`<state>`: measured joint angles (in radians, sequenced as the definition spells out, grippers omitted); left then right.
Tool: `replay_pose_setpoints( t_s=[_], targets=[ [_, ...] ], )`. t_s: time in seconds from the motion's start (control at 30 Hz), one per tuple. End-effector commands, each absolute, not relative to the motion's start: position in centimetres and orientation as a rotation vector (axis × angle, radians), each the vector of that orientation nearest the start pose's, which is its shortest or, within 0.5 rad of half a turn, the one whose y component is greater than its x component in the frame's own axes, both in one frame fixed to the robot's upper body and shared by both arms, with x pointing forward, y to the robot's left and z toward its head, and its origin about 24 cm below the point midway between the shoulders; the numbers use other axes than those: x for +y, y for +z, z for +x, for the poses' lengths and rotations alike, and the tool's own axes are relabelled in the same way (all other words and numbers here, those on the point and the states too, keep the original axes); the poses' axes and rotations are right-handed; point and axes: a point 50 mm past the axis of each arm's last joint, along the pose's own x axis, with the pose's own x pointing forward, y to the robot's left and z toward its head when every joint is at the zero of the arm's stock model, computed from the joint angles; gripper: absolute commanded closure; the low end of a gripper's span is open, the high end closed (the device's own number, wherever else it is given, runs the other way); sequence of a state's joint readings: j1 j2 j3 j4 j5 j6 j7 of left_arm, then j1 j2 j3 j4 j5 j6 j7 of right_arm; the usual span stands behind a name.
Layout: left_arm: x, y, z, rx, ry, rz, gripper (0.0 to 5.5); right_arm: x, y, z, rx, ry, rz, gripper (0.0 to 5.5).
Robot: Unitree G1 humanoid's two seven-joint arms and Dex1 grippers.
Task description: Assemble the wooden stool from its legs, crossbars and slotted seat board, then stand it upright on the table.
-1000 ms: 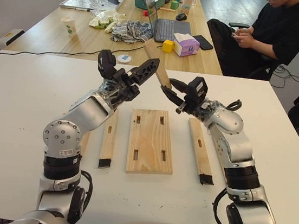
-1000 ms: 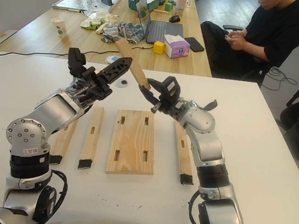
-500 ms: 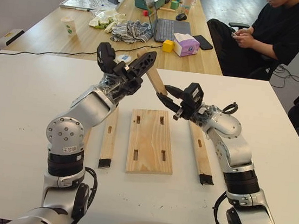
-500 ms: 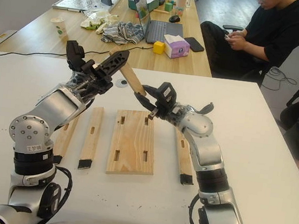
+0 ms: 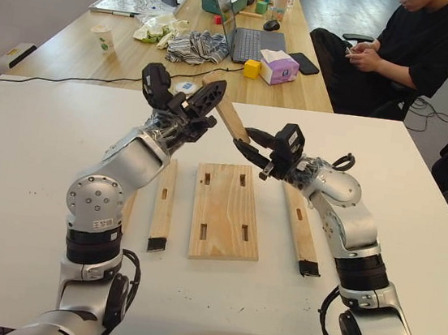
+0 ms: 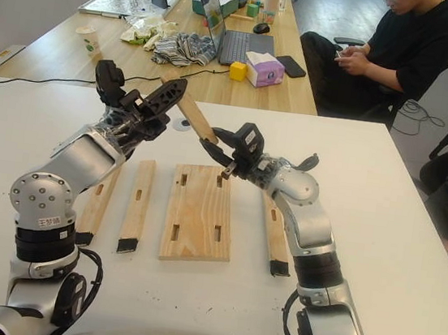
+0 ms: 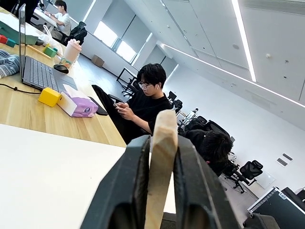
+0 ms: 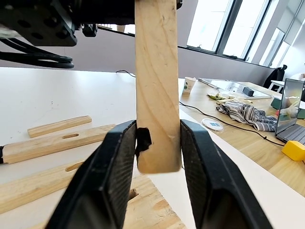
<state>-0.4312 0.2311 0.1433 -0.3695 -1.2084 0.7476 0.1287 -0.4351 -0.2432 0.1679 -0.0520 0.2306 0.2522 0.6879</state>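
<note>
A wooden crossbar (image 5: 228, 117) is held tilted in the air above the far end of the slotted seat board (image 5: 227, 210). My left gripper (image 5: 206, 96) is shut on its upper end, the fingers (image 7: 133, 181) clamped on either side. My right gripper (image 5: 253, 146) is shut on its lower end, with the fingers (image 8: 116, 157) flanking the crossbar (image 8: 157, 86) just above the board. Two legs (image 5: 163, 205) (image 5: 300, 222) lie flat beside the board, one on each side. A third piece (image 6: 97, 201) lies further left, partly under my left arm.
A short crossbar (image 8: 59, 125) lies on the white table beyond the slotted legs. A round white object (image 5: 186, 88) and a black cable (image 5: 71, 79) sit at the table's far edge. Behind stands a wooden table with a laptop (image 5: 241, 31) and clutter.
Both grippers and the crossbar between them have shifted only slightly. The crossbar's lower end now hangs closer to the far end of the seat board.
</note>
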Motion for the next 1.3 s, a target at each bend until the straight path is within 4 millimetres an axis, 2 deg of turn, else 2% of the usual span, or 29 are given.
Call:
replay_pose_setpoints(
  t_s=[0.03, 0.1, 0.23, 0.33, 0.4, 0.57, 0.83, 0.97, 1.3],
  targets=[
    [12.8, 19.1, 27.8, 0.022, -0.583, -0.591, 5.12, -9.1, 13.9, 29.7, -0.134, 0.962, -0.123, 3.34],
    [13.5, 18.5, 28.3, 0.028, -0.534, -0.586, 5.12, -9.4, 13.2, 29.5, -0.107, 0.962, -0.167, 3.03],
    [16.4, 17.0, 28.3, 0.022, -0.347, -0.471, 5.12, -10.6, 12.5, 29.7, -0.076, 0.977, -0.22, 2.99],
    [20.0, 14.7, 27.5, 0.062, -0.159, -0.299, 5.12, -14.0, 11.3, 29.7, -0.028, 0.89, -0.313, 2.99],
    [20.9, 13.7, 26.5, 0.081, -0.097, -0.271, 5.12, -15.4, 10.9, 30.2, -0.016, 0.816, -0.329, 2.99],
    [21.1, 11.5, 25.3, 0.147, -0.046, -0.333, 5.12, -16.7, 11.2, 30.9, -0.033, 0.726, -0.338, 2.99],
    [21.4, 10.4, 23.7, 0.186, 0.011, -0.361, 5.12, -16.8, 10.4, 30.7, -0.008, 0.735, -0.353, 2.99],
    [21.4, 10.2, 23.5, 0.191, 0.024, -0.375, 5.12, -16.8, 10.3, 30.6, -0.004, 0.736, -0.354, 2.99],
    [21.8, 8.3, 23.2, 0.23, 0.084, -0.382, 5.12, -16.7, 10.3, 30.6, 0.003, 0.757, -0.368, 2.99]
  ],
)
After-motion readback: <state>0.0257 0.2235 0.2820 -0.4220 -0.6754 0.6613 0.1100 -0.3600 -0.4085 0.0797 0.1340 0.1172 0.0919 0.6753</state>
